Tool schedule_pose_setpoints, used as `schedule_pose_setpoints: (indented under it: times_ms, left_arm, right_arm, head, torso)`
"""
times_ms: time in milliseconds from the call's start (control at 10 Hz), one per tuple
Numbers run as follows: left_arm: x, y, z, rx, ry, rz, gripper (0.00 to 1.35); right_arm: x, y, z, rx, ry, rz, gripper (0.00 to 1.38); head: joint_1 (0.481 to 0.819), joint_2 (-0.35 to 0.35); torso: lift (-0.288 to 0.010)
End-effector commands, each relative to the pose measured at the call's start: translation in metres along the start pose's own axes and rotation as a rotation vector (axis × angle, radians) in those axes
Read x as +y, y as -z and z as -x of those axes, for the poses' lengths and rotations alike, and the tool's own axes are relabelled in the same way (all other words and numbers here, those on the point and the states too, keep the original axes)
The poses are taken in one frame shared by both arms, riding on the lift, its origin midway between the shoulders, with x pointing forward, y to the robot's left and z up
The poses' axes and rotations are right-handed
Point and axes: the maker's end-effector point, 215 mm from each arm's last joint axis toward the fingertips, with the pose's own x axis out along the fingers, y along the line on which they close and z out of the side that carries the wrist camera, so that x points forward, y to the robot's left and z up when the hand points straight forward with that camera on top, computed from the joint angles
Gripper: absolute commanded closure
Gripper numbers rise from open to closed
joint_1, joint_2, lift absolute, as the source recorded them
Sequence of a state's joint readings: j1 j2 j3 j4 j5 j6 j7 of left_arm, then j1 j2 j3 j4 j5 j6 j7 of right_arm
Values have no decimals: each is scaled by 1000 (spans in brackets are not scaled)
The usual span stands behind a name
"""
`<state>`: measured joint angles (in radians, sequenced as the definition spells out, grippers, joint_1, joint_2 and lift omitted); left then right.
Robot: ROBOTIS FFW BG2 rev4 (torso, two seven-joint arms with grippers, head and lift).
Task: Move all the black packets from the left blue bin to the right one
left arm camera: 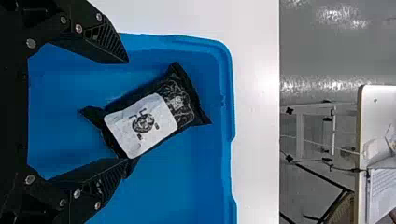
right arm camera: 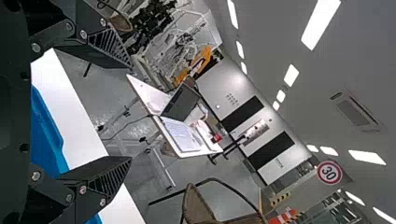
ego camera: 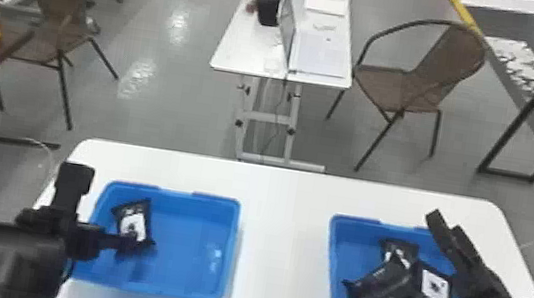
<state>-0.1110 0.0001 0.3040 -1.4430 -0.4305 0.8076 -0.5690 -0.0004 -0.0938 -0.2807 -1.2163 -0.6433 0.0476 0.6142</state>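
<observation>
Left gripper [ego camera: 106,207] and right gripper [ego camera: 507,250], jaws spread apart

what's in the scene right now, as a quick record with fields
left blue bin: one black packet, label showing
right blue bin: at least three black packets, heaped
left claw: open, over the left bin
right claw: open, by the right bin's right side
support: white table under both bins
task status: unfinished

L bin [ego camera: 179,254]: rm on R side | obst: inner walls [ego camera: 230,257] btwn bins; R jaws [ego camera: 448,229] nr R bin [ego camera: 329,271]
</observation>
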Motion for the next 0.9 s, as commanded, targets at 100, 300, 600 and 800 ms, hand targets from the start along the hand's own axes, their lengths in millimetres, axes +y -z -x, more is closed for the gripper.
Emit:
schedule_pose_setpoints:
  times_ms: [100,300,600,800]
  left_arm:
    - [-13,3,-21,12,29,-4,308]
    - [-20,8,-33,30,46,-1,308]
    - [-13,17,-45,82,40,-3,473]
    - [-6,9,-45,61,19,-36,843]
  right_arm:
    - [-1,4,5,0,-3,-17,352]
    - [0,7,7,2,-10,-26,352]
    - [0,9,10,-1,-17,-48,352]
    - [0,10,11,-1,-20,-51,352]
  head:
    - [695,21]
    - [695,9]
    - [695,4]
    - [695,10]
  torso:
    - [0]
    - [0]
    - [0]
    - [0]
